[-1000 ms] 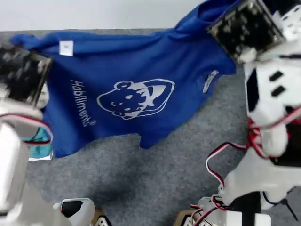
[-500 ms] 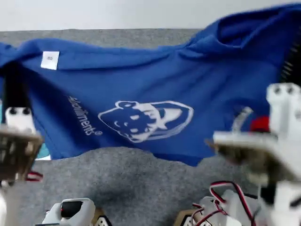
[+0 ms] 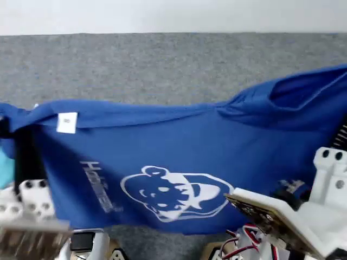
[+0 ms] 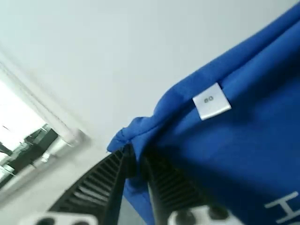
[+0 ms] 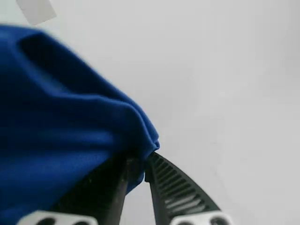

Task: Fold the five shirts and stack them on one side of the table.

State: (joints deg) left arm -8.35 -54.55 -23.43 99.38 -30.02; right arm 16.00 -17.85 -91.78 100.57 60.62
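Grey carpeted tabletop [image 3: 162, 65] spans the upper half of the high view, under a strip of white wall [image 3: 162, 16] along the top edge. Across the middle and lower part of that frame we see the blue shirt [image 3: 217, 141] held up and stretched from the left edge to the right edge. Its top hem dips a little in the centre and rises toward the upper right. A small white tag [image 3: 66, 122] sits on the cloth near the left end. A white printed figure [image 3: 176, 193] shows low in the centre, with white lettering [image 3: 100, 187] just left of it. At the far left edge we make out a sliver of something teal [image 3: 4, 168]; we cannot tell what it is. The left arm [image 3: 32, 203] stands in the lower left corner and the right arm [image 3: 325, 189] in the lower right, both in front of the cloth.

In the left wrist view, the left gripper [image 4: 137, 161] has its jaws drawn narrow and pinches a bunched corner of the shirt between ribbed black fingers [image 4: 173, 190]. The cloth spreads from there toward the right side of the frame.

In the right wrist view, the right gripper [image 5: 139, 168] is likewise nearly closed and clamps a fold of the shirt, which fills the left half of the frame.
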